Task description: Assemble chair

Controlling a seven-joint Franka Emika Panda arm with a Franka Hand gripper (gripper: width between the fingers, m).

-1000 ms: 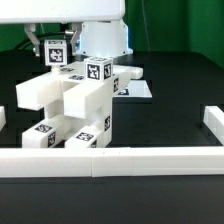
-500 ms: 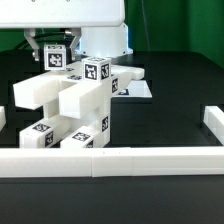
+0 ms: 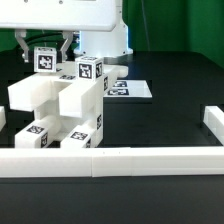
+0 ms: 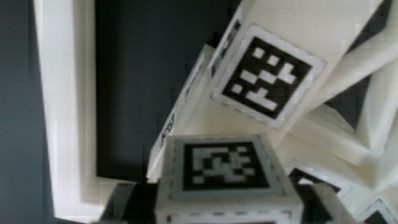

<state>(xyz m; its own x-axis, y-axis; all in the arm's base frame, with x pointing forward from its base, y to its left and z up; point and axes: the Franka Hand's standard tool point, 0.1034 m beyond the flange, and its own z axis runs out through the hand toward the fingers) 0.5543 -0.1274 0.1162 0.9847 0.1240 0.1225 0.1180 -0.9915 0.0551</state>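
The partly joined chair (image 3: 62,108) is a stack of chunky white tagged blocks at the exterior view's left, against the front rail. My gripper (image 3: 44,58) comes down at its back left and is shut on a small tagged cube (image 3: 44,61) at the top of the chair. In the wrist view the cube (image 4: 222,165) sits between my dark fingers (image 4: 135,200), with the gripper (image 4: 222,202) closed on its sides. A second tagged block (image 4: 270,70) of the chair lies just beyond it. The cube's lower part is hidden.
A long low white rail (image 3: 130,160) runs along the front, with upturned ends at the right (image 3: 212,118) and left (image 3: 3,118); it also shows in the wrist view (image 4: 63,110). The marker board (image 3: 130,89) lies flat behind the chair, by the robot base (image 3: 100,40).
My gripper has moved to the exterior view's left with the cube, and the whole chair stack has shifted left with it.
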